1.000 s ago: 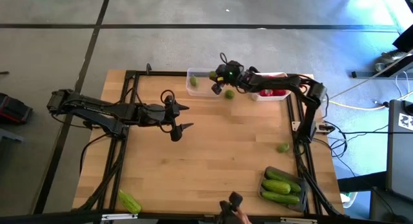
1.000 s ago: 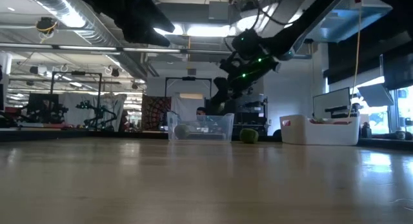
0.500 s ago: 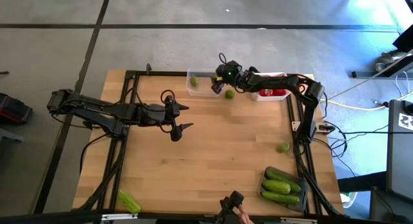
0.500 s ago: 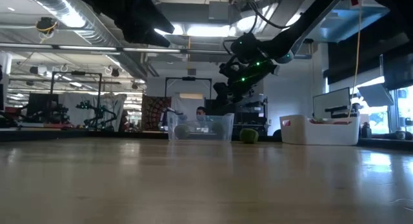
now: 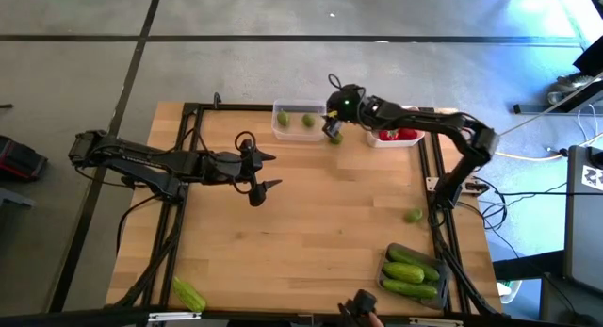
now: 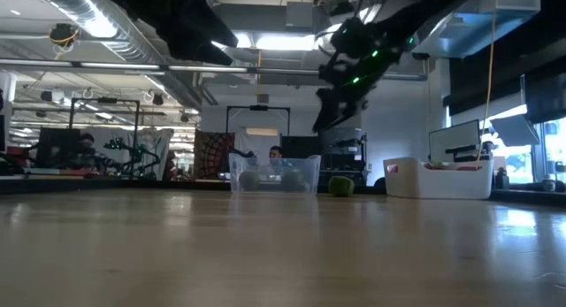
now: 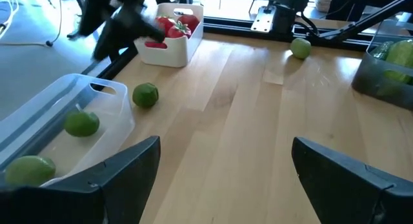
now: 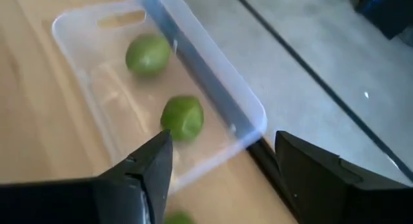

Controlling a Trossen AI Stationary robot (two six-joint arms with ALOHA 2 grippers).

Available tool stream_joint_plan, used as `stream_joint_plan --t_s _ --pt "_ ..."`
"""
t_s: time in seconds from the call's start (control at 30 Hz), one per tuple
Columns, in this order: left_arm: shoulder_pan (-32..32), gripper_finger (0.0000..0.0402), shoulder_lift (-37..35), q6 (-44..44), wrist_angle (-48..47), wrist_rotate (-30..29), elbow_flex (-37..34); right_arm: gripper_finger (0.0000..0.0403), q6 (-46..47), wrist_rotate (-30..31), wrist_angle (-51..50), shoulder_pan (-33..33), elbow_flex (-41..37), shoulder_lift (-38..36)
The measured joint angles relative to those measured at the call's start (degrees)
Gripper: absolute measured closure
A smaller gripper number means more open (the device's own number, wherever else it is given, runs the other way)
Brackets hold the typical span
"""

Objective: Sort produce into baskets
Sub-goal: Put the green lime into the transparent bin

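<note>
Two round fruits (image 5: 295, 121) in the clear tub (image 5: 300, 132), one fruit (image 5: 335, 138) on the table (image 5: 311, 223) beside it

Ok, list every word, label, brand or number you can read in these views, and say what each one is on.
None can be read.
White basket, clear basket, dark basket: no labels visible.
White patterned tag on the equipment beside the table: too small to read.
</note>
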Motion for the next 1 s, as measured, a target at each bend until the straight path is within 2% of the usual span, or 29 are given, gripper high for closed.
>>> stream_joint_plan --t_s 0.13,0.3,0.5,0.8,1.0 --pt "0.00 0.0054 0.00 -0.03 -0.67 0.00 0.00 0.0164 -0.01 -1.47 -10.14 -0.04 0.00 -4.51" --pt "0.04 0.0054 0.00 -0.01 -0.57 0.00 0.00 0.0165 1.37 -3.91 -16.58 -0.04 -0.23 -5.11" --pt "0.13 0.0054 0.00 0.08 -0.57 0.00 0.00 0.0156 3.50 -5.01 -12.00 0.00 -3.89 -3.79" --pt "0.15 0.0054 0.00 0.01 -0.45 0.00 0.00 0.0083 4.26 -6.06 -11.30 -0.04 -4.09 2.57" --pt "0.15 0.0054 0.00 -0.15 -0.49 0.00 0.00 0.0082 4.20 -5.39 -9.98 -0.04 -4.11 6.22"
